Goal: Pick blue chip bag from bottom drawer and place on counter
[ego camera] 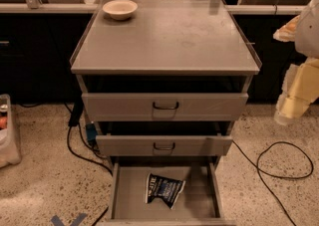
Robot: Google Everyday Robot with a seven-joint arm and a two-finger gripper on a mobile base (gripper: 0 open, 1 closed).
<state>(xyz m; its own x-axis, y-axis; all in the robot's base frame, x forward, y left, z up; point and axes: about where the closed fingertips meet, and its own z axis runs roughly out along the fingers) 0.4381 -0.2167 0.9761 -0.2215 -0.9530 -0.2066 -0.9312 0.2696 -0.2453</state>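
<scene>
The blue chip bag (164, 189) lies crumpled in the middle of the open bottom drawer (130, 195), its white end toward the left. The counter (169, 36) is the flat grey top of the cabinet, above two upper drawers with dark handles. My gripper (294, 98) hangs at the right edge of the view, beside the cabinet higher than the counter. It is well above and to the right of the bag and holds nothing that I can see.
A pale bowl (119, 8) stands on the counter's back left corner. Black cables (279, 163) loop on the speckled floor right of the cabinet, and more run down its left side (79, 143). A clear bin (7, 130) sits at the far left.
</scene>
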